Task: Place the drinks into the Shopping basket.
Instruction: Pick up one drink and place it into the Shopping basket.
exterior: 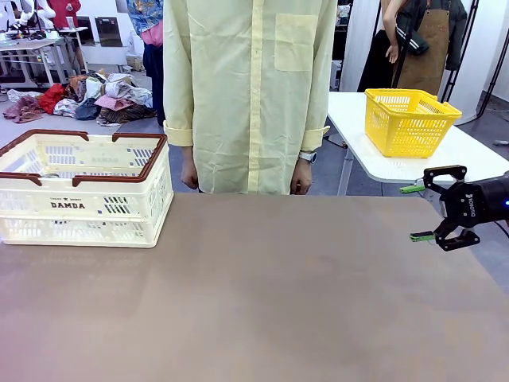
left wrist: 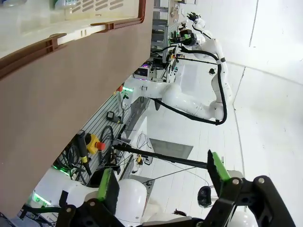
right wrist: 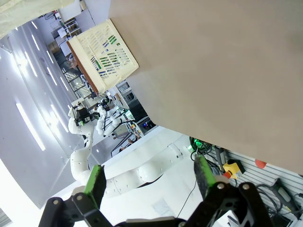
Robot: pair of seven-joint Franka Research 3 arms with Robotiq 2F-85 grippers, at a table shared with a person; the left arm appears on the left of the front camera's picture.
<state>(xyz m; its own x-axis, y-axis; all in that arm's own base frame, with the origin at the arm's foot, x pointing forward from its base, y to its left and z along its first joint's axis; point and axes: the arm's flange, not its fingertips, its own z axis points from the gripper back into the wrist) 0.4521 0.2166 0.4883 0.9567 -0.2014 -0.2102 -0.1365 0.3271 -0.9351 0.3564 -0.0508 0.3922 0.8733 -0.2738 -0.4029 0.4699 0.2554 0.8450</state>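
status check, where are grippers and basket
Right gripper open, empty, off the table's right edge. Left gripper open, empty. Basket far left on table.

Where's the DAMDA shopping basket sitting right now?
In the front view the Shopping basket stands on the far left part of the table, just left of the person. The right hand hangs open at the table's opposite edge.
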